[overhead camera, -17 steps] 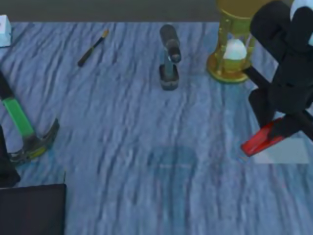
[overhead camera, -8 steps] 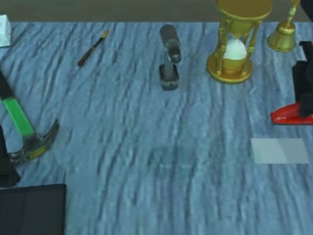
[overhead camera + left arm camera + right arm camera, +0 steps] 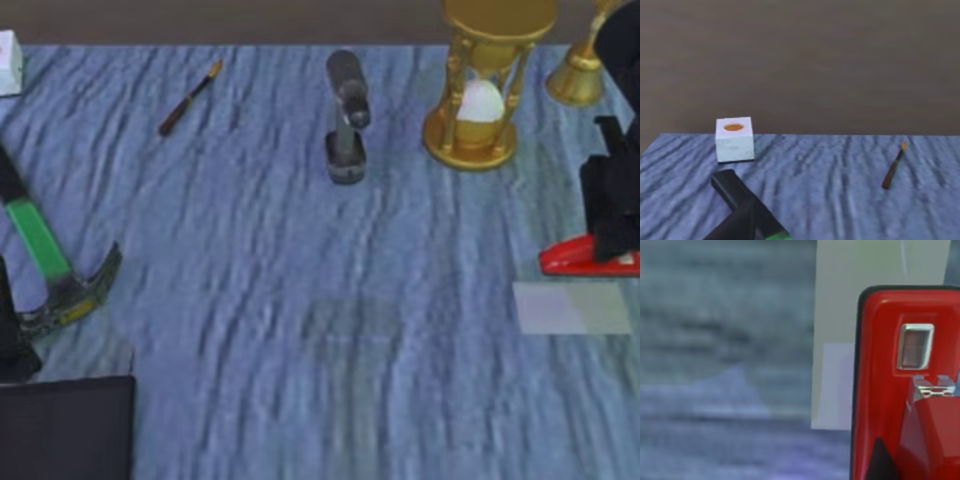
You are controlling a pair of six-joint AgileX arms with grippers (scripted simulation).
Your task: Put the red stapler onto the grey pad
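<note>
Top view: right gripper [image 3: 612, 240] clamped on glossy red wedge-shaped stapler [image 3: 575, 260], just beyond flat pale-grey rectangular pad [image 3: 570, 307].

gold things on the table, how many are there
2. The gold hourglass stands at the far edge, right of centre. A gold bell sits just right of it, near the far right corner, partly cut off by the right arm; more could be hidden there.

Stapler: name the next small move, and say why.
Probably carry the stapler a little toward the table's near edge, then lower it. In the top view the right gripper holds it just beyond the pad, not over it; the right wrist view shows the pad bare beside it. The left arm sits parked at the table's left.
</note>
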